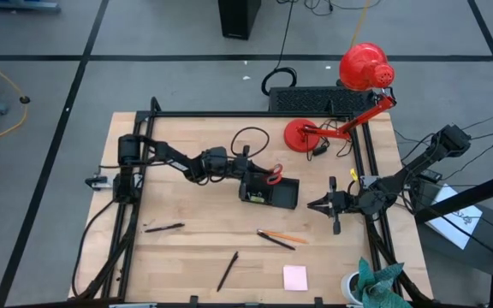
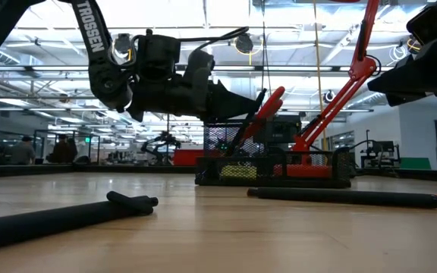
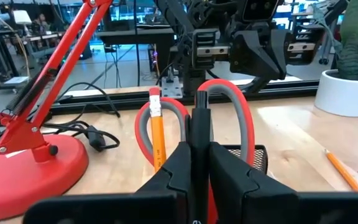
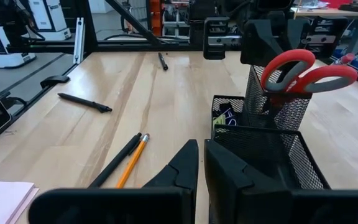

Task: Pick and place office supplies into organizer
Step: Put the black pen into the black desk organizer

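The black mesh organizer (image 1: 285,198) stands mid-table and also shows in the right wrist view (image 4: 260,155). Red-handled scissors (image 4: 303,68) and an orange pencil (image 3: 156,134) stand in its tall cup (image 4: 272,106), handles and eraser up. My left gripper (image 1: 258,177) is over that cup, shut on a thin black pen (image 3: 199,118). My right gripper (image 1: 311,205) hovers just right of the organizer, its fingers (image 4: 185,168) shut and empty. My left gripper pinches the black pen near its upper end (image 2: 261,97) between its two fingers. The fingers slant down from the table's left and lie across the pen. The pen is tilted, and its lower part (image 2: 240,142) runs down to the organizer, where the mesh hides its end.
Two black pens (image 1: 165,227) (image 1: 227,270), a pen with an orange pencil (image 1: 281,238) and a pink sticky pad (image 1: 294,276) lie on the near half of the table. A red desk lamp (image 1: 311,135) stands at the far right, and a potted plant (image 1: 371,287) at the near right corner.
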`<state>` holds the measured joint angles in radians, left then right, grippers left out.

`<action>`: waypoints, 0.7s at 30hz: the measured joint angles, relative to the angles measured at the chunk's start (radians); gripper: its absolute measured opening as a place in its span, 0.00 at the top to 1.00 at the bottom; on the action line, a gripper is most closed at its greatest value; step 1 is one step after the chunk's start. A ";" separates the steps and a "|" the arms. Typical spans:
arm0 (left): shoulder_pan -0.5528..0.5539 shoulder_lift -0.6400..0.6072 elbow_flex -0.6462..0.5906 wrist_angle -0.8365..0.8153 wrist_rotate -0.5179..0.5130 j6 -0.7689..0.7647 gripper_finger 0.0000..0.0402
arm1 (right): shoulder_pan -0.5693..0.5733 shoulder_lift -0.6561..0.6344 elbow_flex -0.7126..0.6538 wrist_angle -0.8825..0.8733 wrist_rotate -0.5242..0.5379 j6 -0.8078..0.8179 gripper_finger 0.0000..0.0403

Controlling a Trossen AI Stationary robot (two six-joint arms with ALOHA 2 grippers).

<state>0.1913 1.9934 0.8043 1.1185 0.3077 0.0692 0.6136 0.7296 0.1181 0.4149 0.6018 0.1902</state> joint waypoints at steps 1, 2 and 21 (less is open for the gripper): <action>0.000 0.000 0.000 -0.001 0.003 0.000 0.89 | 0.000 0.000 0.000 0.000 0.000 0.004 0.96; 0.000 0.000 0.000 -0.002 0.004 -0.001 0.87 | 0.000 0.000 0.000 0.000 0.000 0.005 0.96; -0.073 -0.433 0.022 -0.734 -0.135 0.050 0.49 | 0.000 0.000 0.000 0.007 -0.002 0.007 0.96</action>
<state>0.1186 1.5599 0.8265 0.3842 0.1725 0.1190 0.6140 0.7296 0.1181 0.4221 0.5995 0.1970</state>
